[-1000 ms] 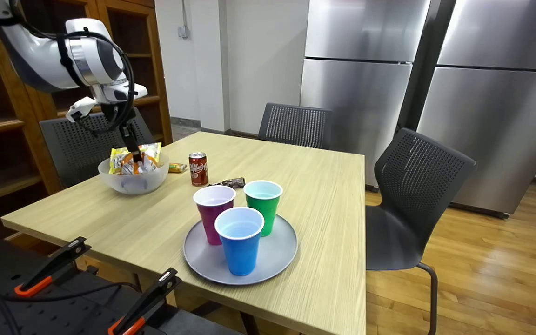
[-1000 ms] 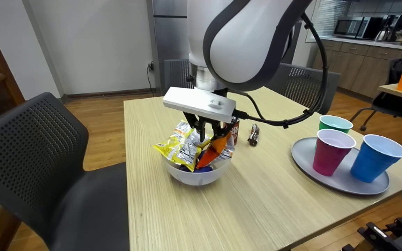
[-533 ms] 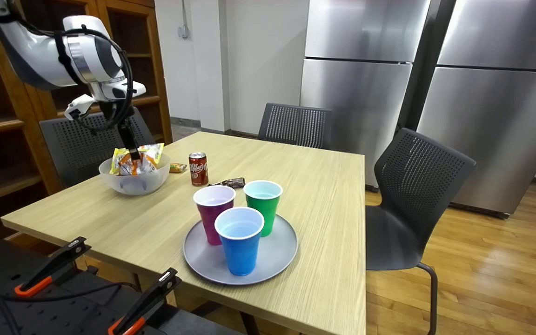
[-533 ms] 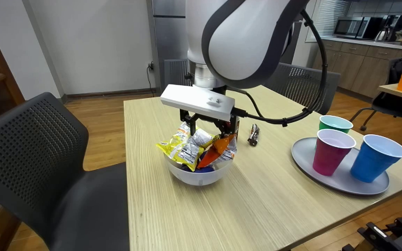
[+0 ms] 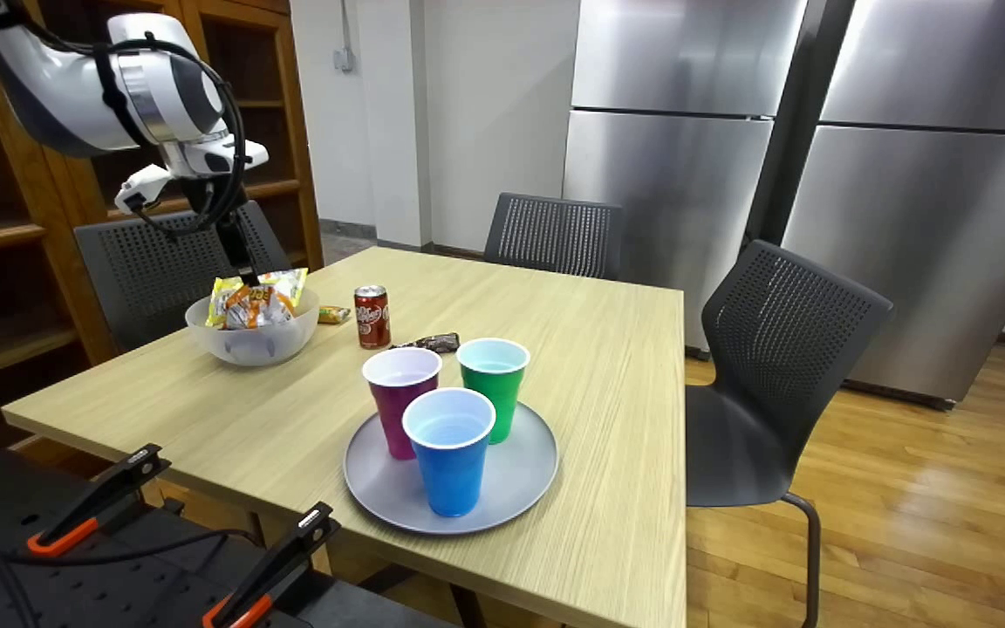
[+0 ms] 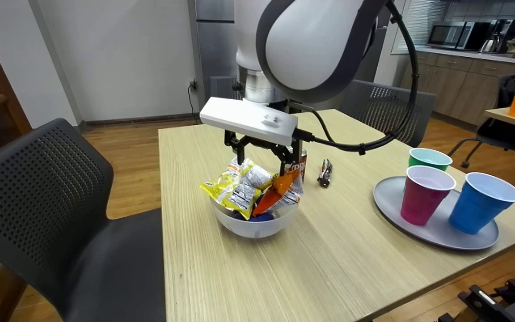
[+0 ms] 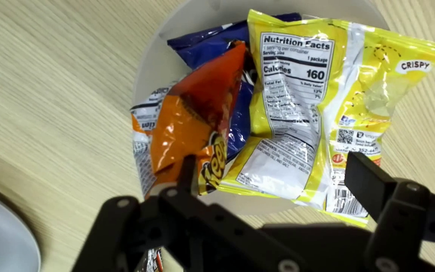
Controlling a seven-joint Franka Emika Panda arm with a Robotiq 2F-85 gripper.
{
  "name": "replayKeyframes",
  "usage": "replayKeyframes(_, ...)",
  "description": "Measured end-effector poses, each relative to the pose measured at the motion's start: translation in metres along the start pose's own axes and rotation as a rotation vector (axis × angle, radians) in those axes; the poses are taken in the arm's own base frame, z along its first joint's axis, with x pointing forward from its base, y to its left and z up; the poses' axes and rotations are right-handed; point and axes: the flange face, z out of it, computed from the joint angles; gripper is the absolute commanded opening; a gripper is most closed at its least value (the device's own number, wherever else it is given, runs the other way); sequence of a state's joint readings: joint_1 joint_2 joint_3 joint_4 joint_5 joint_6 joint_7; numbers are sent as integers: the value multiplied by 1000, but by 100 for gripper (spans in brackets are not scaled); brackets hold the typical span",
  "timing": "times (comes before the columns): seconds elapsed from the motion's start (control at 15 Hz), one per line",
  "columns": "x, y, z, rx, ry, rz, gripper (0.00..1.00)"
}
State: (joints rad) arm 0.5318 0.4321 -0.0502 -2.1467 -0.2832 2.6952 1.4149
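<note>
Black two-fingered gripper [image 6: 261,167]: spread wide, gripping nothing, hanging over shiny orange foil snack bag [image 7: 183,124] and crinkled yellow foil snack bag [image 7: 293,105], presumably tilted by crowding inside round translucent white plastic bowl [image 6: 253,230].

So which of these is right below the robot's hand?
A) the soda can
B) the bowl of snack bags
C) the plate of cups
B: in both exterior views the hand is over the bowl, and the wrist view shows a yellow bag and an orange bag in it.
</note>
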Motion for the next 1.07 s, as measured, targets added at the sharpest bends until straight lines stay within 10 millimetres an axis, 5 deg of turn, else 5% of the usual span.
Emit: replayKeyframes(1.07, -16, 8, -59, 81, 108, 5, 100)
